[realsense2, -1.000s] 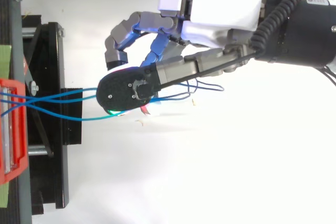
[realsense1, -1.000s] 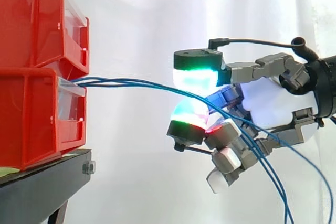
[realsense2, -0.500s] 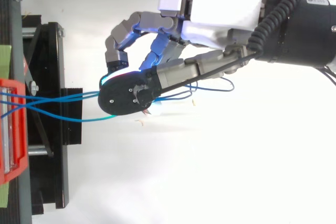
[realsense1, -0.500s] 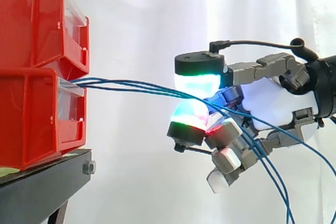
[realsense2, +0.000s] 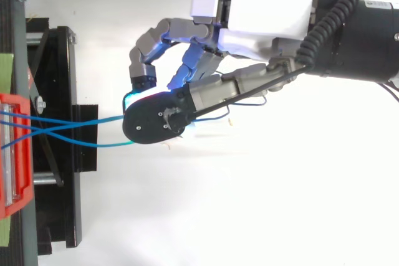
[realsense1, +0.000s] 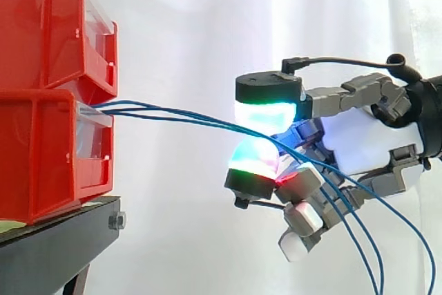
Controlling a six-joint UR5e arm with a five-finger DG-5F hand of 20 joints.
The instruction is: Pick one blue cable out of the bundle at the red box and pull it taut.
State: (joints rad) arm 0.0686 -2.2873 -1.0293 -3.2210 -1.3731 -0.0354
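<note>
Hand [realsense1: 359, 143]: right of centre in the side view, entering from the right edge; in the top view [realsense2: 262, 10] it reaches from the upper right towards the middle. It is closed in a pinch, with two glowing fingertips [realsense1: 262, 112], green and cyan, set one above the other and almost meeting. The remaining fingers are curled below them, with pale pads. Blue cables [realsense1: 200, 121]: several thin strands passing between the two pinching pads and held there; which strand or how many are actually clamped cannot be told. From the pinch they run left in a shallow, nearly straight line to the lower red box [realsense1: 41, 150], where they enter at its clear front panel. Behind the hand the strands hang loose, dropping to the lower right corner of the frame. In the top view the strands [realsense2: 59, 126] cross one another between the box and the hand, over the black stand. Upper red box [realsense1: 41, 25]: stacked directly on the lower one, at the upper left. Black stand [realsense1: 55, 246]: lower left, carrying both boxes. White curtain [realsense1: 186, 32]: the backdrop behind everything.
</note>
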